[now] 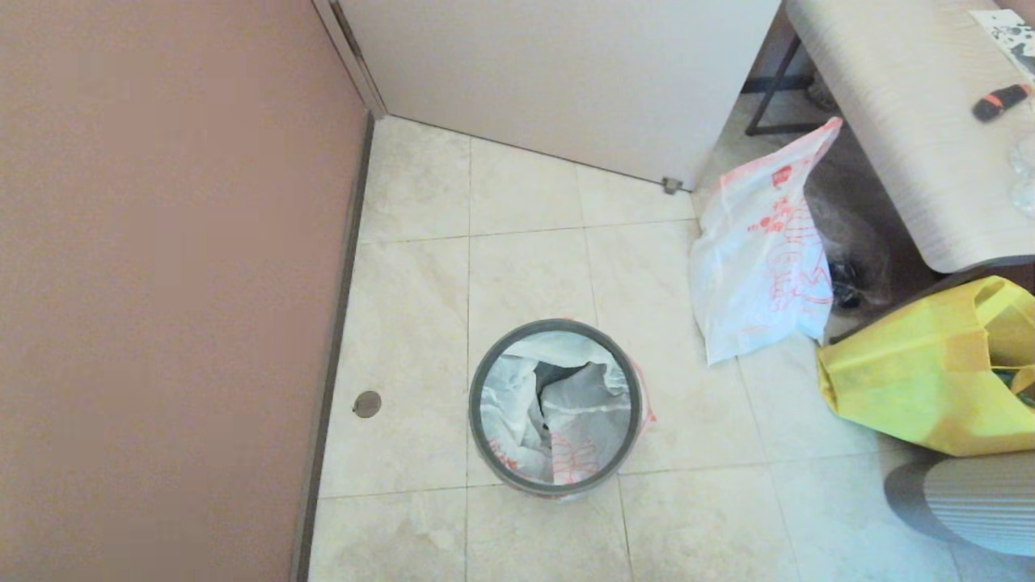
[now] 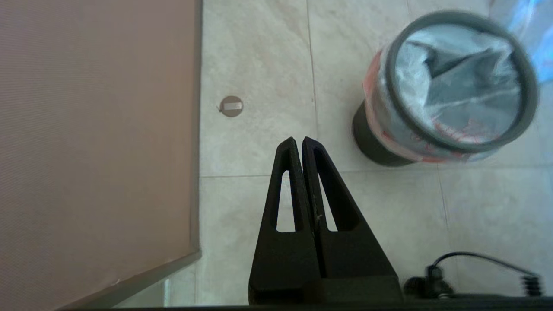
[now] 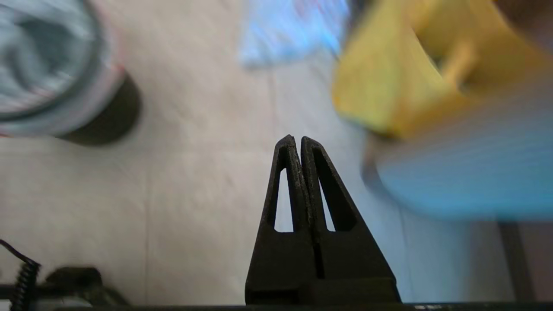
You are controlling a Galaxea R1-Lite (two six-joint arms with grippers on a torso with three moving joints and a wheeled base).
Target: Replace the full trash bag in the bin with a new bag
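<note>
Left pincer (image 2: pixel 301 140) closed, empty, above the floor (image 2: pixel 259 142) near the bin (image 1: pixel 555 406). Right pincer (image 3: pixel 294 139) closed, empty. Bin lined with new bag (image 1: pixel 566 404); full trash bag (image 1: pixel 764 259) leans by tabletop (image 1: pixel 906 121).

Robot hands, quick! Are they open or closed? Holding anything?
Left hand: closed, holding nothing, above the floor.
Right hand: closed, holding nothing, above the floor.
</note>
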